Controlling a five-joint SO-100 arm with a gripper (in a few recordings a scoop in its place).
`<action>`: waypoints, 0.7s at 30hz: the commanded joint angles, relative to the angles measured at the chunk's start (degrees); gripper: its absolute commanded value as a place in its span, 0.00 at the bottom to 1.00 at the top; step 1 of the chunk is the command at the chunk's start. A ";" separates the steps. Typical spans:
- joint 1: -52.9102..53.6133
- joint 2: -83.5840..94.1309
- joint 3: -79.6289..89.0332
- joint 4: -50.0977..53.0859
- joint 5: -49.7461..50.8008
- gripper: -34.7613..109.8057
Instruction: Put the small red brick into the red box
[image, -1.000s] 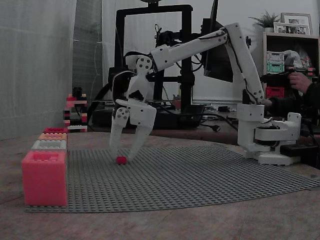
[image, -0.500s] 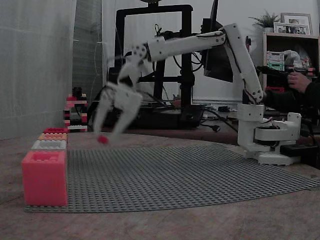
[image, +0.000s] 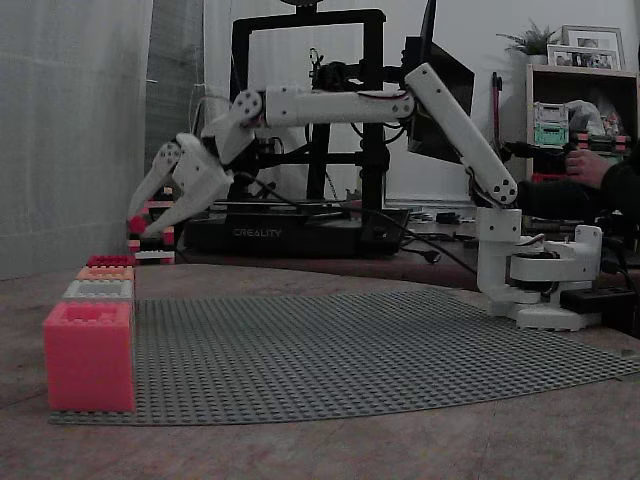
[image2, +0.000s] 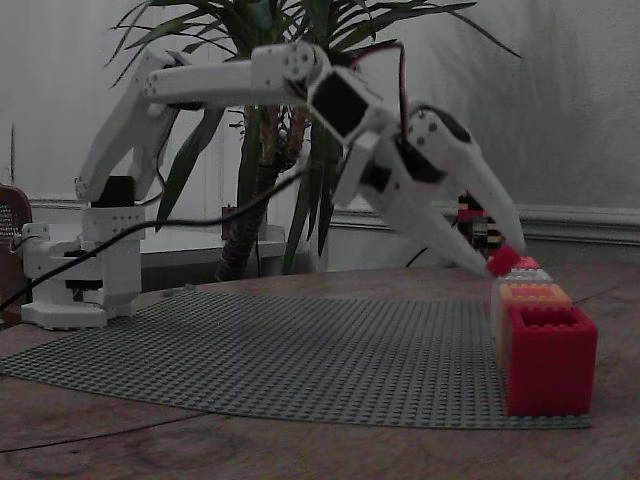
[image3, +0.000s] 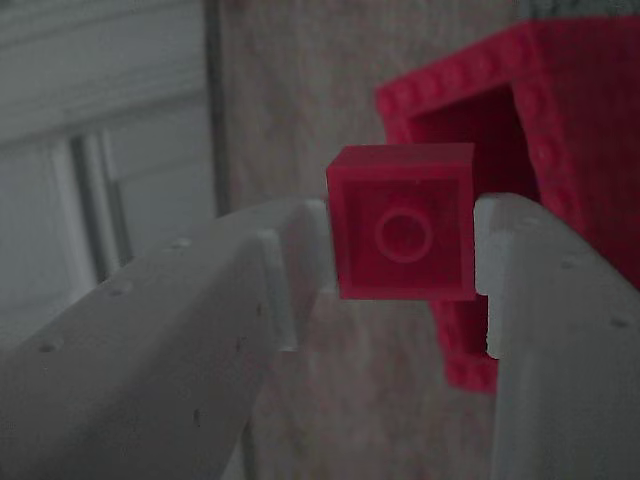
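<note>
red box (image3: 560, 120) mouth open | pincer (image3: 400, 250) path above unobstructed

"CREALITY" on printer base (image: 290, 234) (faint)

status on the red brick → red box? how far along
Pickup looks done: the gripper is shut on the small red brick, which is off the baseplate. In hand: the carry, with the brick raised near the row of boxes, the red box open just behind it in the wrist view. Left: line up over the opening and release.
</note>
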 joint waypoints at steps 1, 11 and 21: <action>0.18 2.02 -3.78 -3.25 -0.53 0.24; -1.14 -1.76 -3.87 -8.35 0.44 0.24; -3.78 -3.69 -3.87 -10.46 -0.97 0.27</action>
